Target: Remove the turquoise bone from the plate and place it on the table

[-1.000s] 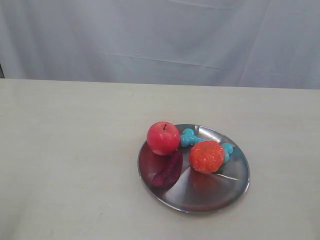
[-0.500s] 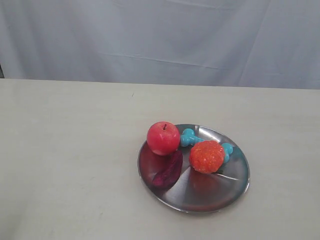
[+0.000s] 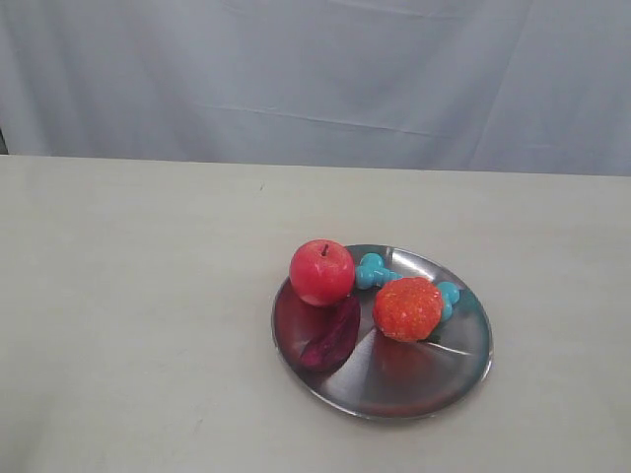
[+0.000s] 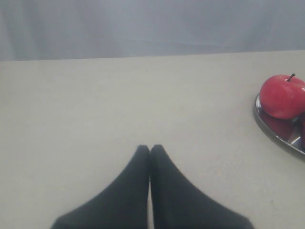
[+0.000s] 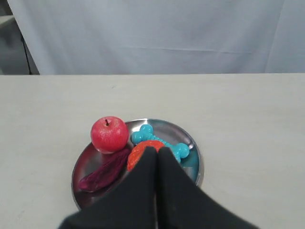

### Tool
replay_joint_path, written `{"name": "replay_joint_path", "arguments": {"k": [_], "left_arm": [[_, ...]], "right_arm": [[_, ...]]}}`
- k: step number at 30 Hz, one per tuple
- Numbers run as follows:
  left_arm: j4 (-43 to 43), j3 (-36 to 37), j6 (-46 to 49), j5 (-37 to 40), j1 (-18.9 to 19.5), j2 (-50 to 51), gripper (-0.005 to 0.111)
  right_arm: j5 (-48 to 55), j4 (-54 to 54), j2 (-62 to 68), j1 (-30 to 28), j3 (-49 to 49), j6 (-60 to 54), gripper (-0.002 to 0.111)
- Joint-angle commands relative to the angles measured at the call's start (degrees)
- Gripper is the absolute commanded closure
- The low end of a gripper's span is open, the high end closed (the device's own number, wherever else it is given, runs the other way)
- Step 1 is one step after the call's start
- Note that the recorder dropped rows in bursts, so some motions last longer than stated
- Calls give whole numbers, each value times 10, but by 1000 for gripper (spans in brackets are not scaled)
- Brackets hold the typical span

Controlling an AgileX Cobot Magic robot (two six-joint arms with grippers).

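The turquoise bone (image 3: 374,271) (image 5: 143,136) lies at the back of the steel plate (image 3: 434,379) (image 5: 193,143), its middle hidden behind an orange-red bumpy ball (image 3: 407,308). Neither gripper shows in the exterior view. In the right wrist view my right gripper (image 5: 157,150) is shut and empty, hovering in front of the ball and bone. My left gripper (image 4: 150,149) is shut and empty over bare table (image 4: 95,105), well apart from the plate (image 4: 276,131).
A red apple (image 3: 321,271) (image 5: 109,134) (image 4: 283,95) sits on the plate's left side beside the bone. A dark purple sweet-potato-like piece (image 3: 332,340) (image 5: 105,172) lies in front of it. A pale cloth backdrop (image 3: 315,79) hangs behind the table (image 3: 128,296).
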Motion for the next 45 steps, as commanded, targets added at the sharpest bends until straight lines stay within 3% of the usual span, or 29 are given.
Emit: {"name": "replay_joint_path", "arguments": {"k": [1, 13, 23, 45], "left_arm": [[0, 2, -1, 0, -2, -1, 107], [0, 2, -1, 0, -2, -1, 107], [0, 2, -1, 0, -2, -1, 107], [0, 2, -1, 0, -2, -1, 107]], "right_arm": [[45, 8, 89, 7, -73, -46, 109], [195, 5, 422, 44, -348, -136, 109], [230, 5, 649, 44, -533, -249, 109], [162, -45, 907, 44, -568, -378, 109]]}}
